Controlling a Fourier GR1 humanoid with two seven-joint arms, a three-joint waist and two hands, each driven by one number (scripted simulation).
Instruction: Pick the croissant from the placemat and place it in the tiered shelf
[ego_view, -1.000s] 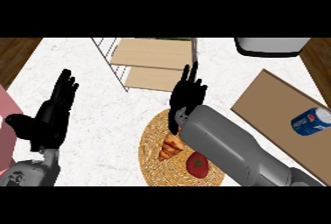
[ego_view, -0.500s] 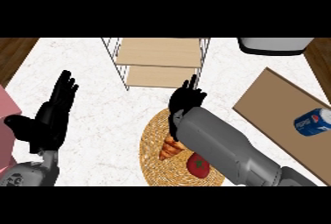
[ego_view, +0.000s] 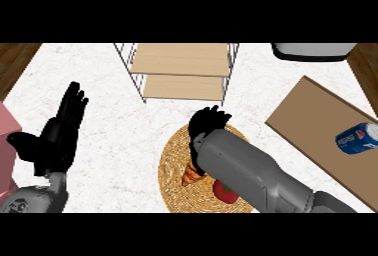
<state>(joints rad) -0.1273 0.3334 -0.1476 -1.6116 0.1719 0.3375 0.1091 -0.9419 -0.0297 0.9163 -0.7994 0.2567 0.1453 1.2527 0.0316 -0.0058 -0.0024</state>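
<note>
White marble counter (ego_view: 111, 120) w/ tiered shelf (ego_view: 181, 70), placemat (ego_view: 173, 170), croissant (ego_view: 192, 175).

Between the round placemat (ego_view: 173, 165) and the tiered shelf (ego_view: 181, 70) you have bare white counter (ego_view: 118, 125), so a hand can pass there. The shelf's thin wire sides stand at left and right. Its front is open toward you.

There is one croissant (ego_view: 192, 175), one red fruit (ego_view: 224, 192) and one round placemat (ego_view: 173, 165). There is one tiered shelf (ego_view: 181, 70) with two boards, one blue can (ego_view: 357, 138), one brown board (ego_view: 317, 125) and two hands (ego_view: 55, 140) (ego_view: 207, 125).
</note>
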